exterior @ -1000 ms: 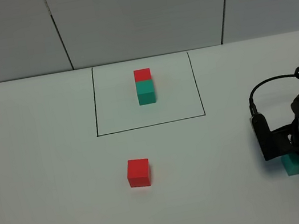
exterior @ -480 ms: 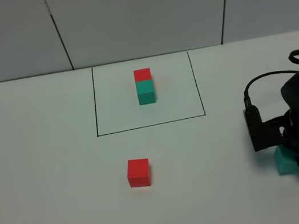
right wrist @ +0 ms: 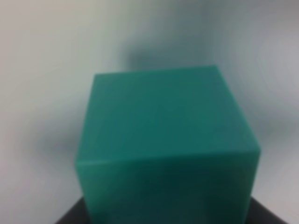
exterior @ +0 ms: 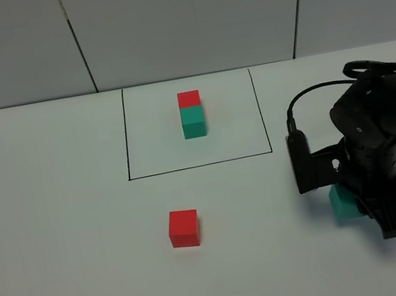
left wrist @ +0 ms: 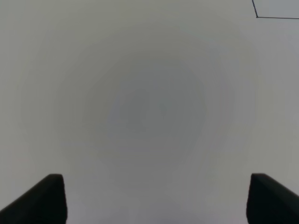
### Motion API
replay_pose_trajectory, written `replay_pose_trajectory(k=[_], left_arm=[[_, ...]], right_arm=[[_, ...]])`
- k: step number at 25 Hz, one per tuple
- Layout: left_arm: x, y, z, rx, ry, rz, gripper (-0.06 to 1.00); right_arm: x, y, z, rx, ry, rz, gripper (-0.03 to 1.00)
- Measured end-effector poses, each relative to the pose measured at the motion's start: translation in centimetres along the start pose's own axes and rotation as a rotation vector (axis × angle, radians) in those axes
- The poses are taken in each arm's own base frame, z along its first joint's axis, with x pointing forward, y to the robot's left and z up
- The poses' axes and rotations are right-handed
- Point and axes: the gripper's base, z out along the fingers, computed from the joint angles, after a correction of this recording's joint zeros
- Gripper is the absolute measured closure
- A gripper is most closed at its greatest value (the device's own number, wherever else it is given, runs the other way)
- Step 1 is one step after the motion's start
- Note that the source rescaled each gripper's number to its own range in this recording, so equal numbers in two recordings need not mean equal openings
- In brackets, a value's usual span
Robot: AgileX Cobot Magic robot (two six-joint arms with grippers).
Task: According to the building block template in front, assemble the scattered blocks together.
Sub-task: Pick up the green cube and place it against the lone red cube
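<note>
The template, a red cube (exterior: 188,98) joined to a teal cube (exterior: 193,120), sits inside a black drawn rectangle (exterior: 201,166) at the back. The loose red cube (exterior: 184,228) lies in front of the rectangle. My right gripper (exterior: 355,202) is shut on the loose teal cube (exterior: 341,203) at the right, low at the table; the cube fills the right wrist view (right wrist: 163,144). I cannot tell whether it touches the table. My left gripper (left wrist: 154,200) is open and empty over bare table, and is out of the exterior view.
The white table (exterior: 57,219) meets a grey panelled wall (exterior: 183,20) at the back. A corner of the black rectangle (left wrist: 256,16) shows in the left wrist view. The right arm's black cable (exterior: 311,93) loops above the gripper.
My right gripper has moved left across the table with the teal cube in it, towards the red cube. The red cube and the template have not moved.
</note>
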Motion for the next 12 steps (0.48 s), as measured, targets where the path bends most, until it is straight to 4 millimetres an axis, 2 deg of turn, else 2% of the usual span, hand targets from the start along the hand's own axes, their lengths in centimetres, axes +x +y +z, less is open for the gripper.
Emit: replay_pose_trajectory(k=[6,12], left_arm=[[0.0,0.0,0.0,0.0,0.0,-0.001,0.0],[0.0,0.0,0.0,0.0,0.0,-0.001,0.0]], right_arm=[[-1.9,0.6,0.0,-0.048,0.041,-0.011,0.96],[-4.8,-0.4,0.1,-0.039,0.028,-0.029,0.96]])
